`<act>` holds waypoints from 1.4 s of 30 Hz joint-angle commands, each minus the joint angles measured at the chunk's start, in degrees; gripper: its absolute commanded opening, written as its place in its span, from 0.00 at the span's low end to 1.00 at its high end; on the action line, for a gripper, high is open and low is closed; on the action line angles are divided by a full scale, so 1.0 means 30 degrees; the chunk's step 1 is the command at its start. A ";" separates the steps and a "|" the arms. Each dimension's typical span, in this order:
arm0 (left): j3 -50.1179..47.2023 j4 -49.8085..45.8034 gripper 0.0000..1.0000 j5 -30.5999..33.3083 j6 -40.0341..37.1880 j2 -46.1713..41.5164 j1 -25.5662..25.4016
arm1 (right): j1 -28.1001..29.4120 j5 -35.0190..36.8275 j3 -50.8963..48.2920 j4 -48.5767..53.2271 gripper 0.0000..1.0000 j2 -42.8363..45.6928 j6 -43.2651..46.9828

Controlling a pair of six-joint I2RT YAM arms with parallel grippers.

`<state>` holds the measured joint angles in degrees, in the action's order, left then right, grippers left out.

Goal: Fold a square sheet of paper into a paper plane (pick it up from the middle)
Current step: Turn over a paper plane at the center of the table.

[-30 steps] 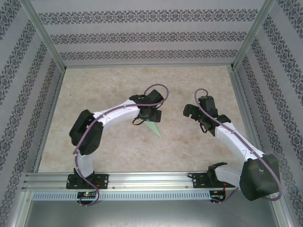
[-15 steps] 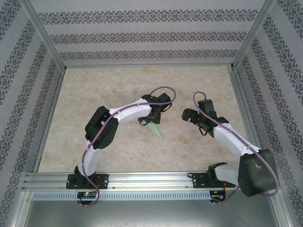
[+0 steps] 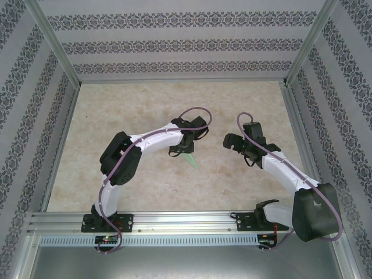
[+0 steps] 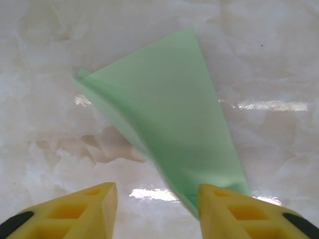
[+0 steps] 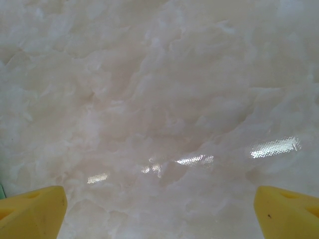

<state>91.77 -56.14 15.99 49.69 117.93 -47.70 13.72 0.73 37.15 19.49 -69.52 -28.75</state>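
Count: 1 green paper plane (image 4: 169, 124), at 2 o'clock from the left base. 2 arms: left arm (image 3: 151, 139), right arm (image 3: 285, 168). 2 grippers: left gripper (image 4: 157, 209), right gripper (image 5: 159, 209). Yellow fingertips (image 4: 84, 209): 2 each, 4 total. 1 table (image 3: 116, 116).

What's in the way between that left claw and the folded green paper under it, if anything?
Nothing visible. In the left wrist view the paper plane lies on the marbled table, its near end reaching the yellow fingers of the left gripper, with no other object between them.
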 commanded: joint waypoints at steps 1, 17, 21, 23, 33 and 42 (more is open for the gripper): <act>-0.0459 0.0805 0.42 0.0189 0.0914 -0.0839 -0.0176 | -0.0155 -0.0156 0.0126 -0.0216 0.96 -0.0180 0.0089; -0.1682 0.2594 0.12 0.0016 0.2180 -0.1822 -0.0103 | -0.0156 -0.0201 0.0157 -0.0145 0.96 -0.0237 0.0094; -0.1269 0.2330 0.01 0.0163 0.1344 -0.2814 -0.0115 | -0.0191 -0.0347 0.0042 -0.0407 0.96 -0.0181 0.0034; -0.1245 0.2403 0.00 0.0266 0.0852 -0.3605 -0.0106 | -0.0160 -0.0510 -0.0017 -0.0601 0.96 -0.0127 -0.0169; -0.4150 0.8213 0.00 -0.2922 -0.2375 -0.7833 0.0765 | -0.0201 -0.1786 -0.0518 -0.1597 0.98 0.1344 0.0076; -0.8709 1.6371 0.00 -1.0437 -0.1251 -0.7280 0.3100 | 0.0000 -0.3001 0.0128 -0.0351 0.90 0.2299 -0.2314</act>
<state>67.94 -18.92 -5.93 45.15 94.04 -39.35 13.74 -5.69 35.94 17.63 -64.53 -31.86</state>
